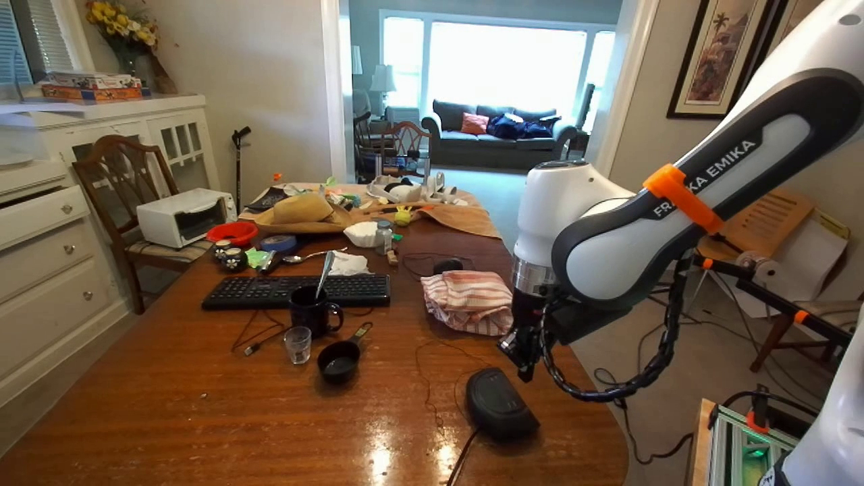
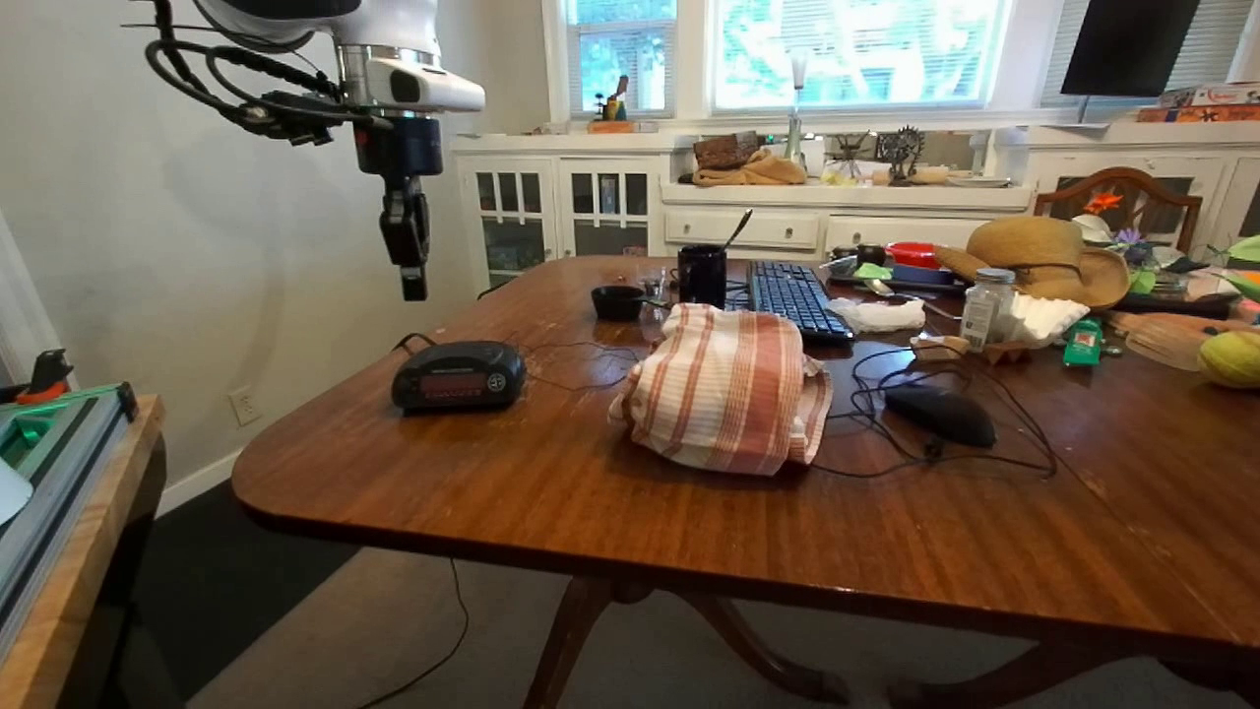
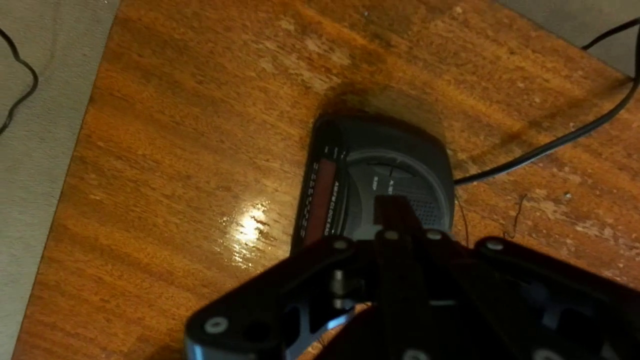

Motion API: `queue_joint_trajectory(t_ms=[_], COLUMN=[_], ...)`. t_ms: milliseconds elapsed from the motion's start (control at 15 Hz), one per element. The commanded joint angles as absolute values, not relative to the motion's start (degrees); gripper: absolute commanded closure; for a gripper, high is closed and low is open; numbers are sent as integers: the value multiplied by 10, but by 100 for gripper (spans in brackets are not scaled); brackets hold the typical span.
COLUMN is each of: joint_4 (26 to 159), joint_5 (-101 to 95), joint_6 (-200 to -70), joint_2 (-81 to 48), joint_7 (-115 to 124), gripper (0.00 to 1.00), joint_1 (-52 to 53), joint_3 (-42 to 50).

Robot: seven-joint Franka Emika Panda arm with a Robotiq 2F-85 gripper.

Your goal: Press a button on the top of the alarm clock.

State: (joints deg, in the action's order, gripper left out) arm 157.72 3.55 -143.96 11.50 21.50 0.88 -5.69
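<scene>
The alarm clock (image 1: 501, 405) is a low black rounded body on the wooden table, near the table's edge. In an exterior view (image 2: 459, 377) its dark red display faces the camera. In the wrist view, the alarm clock (image 3: 360, 187) shows its top with white lettering and a dotted speaker patch; its lower part is hidden behind the gripper. My gripper (image 3: 392, 202) is shut and empty, its fingertips together over the clock's top in that view. In both exterior views the gripper (image 1: 525, 372) (image 2: 414, 288) points down and hangs above the clock, apart from it.
A pink striped cloth bundle (image 1: 469, 300) (image 2: 733, 389) lies beside the clock. A black measuring cup (image 1: 339, 359), a small glass (image 1: 298, 345), a black mug (image 1: 308, 314) and a keyboard (image 1: 358, 290) stand farther off. The clock's cord (image 3: 545, 149) runs over the table edge.
</scene>
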Motion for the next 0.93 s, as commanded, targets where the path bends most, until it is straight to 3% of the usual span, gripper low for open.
queue_joint_trajectory(t_ms=[0,867], joint_4=[1577,1576], joint_5=[46,58], joint_6=[-1445,-1538], joint_2=[82,-1], joint_7=[209,188], gripper=[100,100], joint_1=[16,29], joint_3=[-57,-53])
